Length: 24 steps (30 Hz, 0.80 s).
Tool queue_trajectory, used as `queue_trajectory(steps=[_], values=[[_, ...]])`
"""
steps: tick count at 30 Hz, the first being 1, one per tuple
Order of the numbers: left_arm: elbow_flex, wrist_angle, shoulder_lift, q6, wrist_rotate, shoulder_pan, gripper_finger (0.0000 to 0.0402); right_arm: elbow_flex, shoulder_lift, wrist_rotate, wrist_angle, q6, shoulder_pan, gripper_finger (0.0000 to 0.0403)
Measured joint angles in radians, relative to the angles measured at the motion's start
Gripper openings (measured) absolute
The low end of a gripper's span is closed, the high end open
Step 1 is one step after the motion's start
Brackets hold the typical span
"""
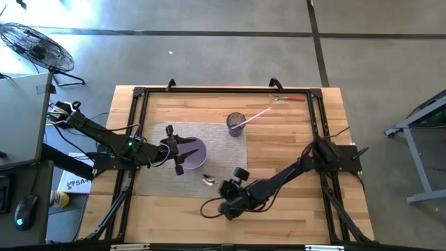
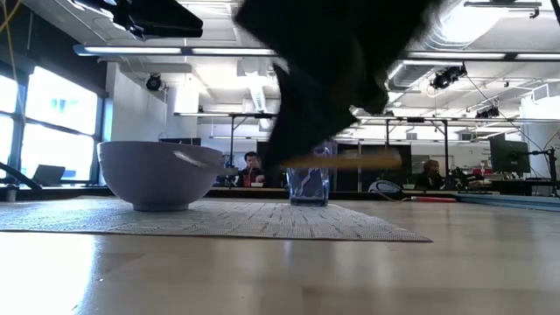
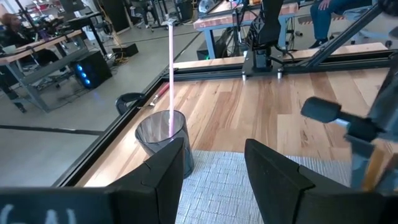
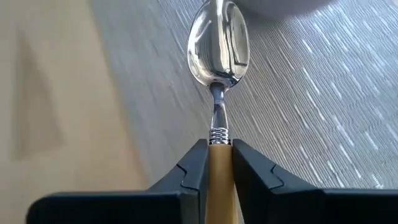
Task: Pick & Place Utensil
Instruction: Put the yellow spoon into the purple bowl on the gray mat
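A spoon with a shiny metal bowl (image 4: 219, 43) and a tan handle sits in my right gripper (image 4: 219, 163), which is shut on it at the near edge of the grey mat (image 1: 219, 143); in the high view the spoon bowl (image 1: 208, 180) points toward the purple bowl (image 1: 196, 153). My left gripper (image 3: 214, 168) is open and hovers over the purple bowl's left side. A clear cup (image 1: 235, 124) holding a pink straw stands on the mat's far right corner. The low view shows the purple bowl (image 2: 157, 175), the cup (image 2: 308, 185) and the tan handle (image 2: 350, 162). My right gripper pinches the spoon's tan handle (image 4: 219, 155) between its two fingers, just behind the ribbed metal collar at the neck. The fingers lie along the handle, and the metal bowl sticks out ahead of them. The low view shows the handle level and lifted above the table.
A red-handled tool (image 1: 289, 98) lies by the table's far edge. A black frame (image 1: 139, 94) runs around the wooden tabletop. Bare wood lies right of the mat. People sit at desks in the room beyond the table.
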<state>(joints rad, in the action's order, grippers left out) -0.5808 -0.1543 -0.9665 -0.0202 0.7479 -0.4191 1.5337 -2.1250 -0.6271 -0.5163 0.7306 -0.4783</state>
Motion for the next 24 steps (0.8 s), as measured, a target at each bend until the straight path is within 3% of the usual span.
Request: queue_trajectory(steps=[5, 10, 24], values=[[0.0, 0.0, 0.0, 0.0, 0.0, 0.0, 0.0166, 0.153, 0.003, 0.014, -0.091, -0.116, 0.05, 0.0057], [0.0, 0.0, 0.0, 0.0, 0.0, 0.0, 0.0166, 0.221, 0.004, 0.068, -0.094, -0.272, 0.134, 0.0055], [0.0, 0.007, 0.0, -0.001, 0.012, 0.0, 0.0166, 0.184, -0.004, 0.321, 0.115, -0.47, 0.343, 0.0058]])
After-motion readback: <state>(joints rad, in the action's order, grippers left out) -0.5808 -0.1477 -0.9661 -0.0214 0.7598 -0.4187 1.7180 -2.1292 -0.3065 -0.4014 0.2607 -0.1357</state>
